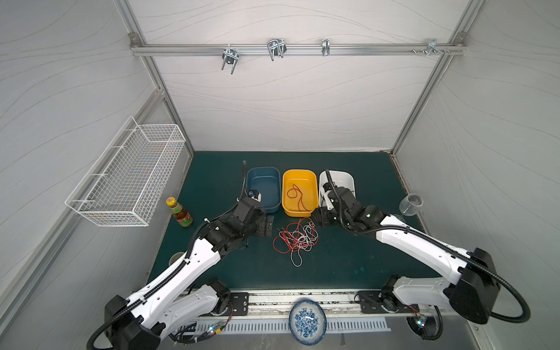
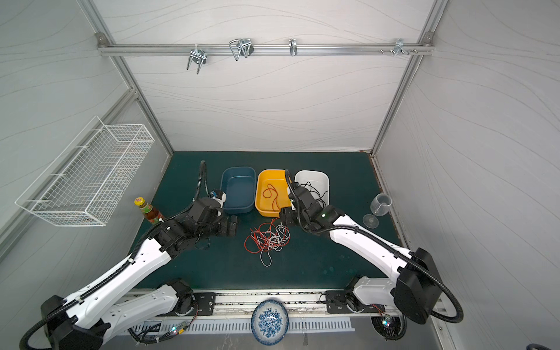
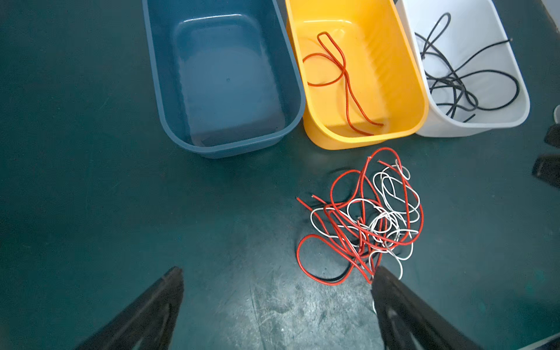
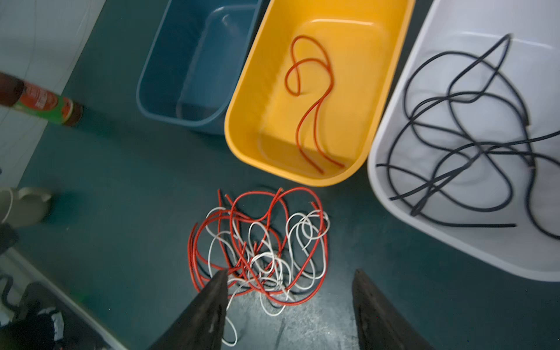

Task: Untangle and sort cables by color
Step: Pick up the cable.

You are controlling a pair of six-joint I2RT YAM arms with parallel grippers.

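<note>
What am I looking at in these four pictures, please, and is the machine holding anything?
It is a two-armed tabletop robot. Two pictures look down from overhead; the other two come from a camera on each wrist. On the green mat a tangle of red and white cables lies in front of three bins. The blue bin is empty, the yellow bin holds one red cable, and the white bin holds black cables. The left gripper and right gripper both stand open near the tangle, holding nothing.
</note>
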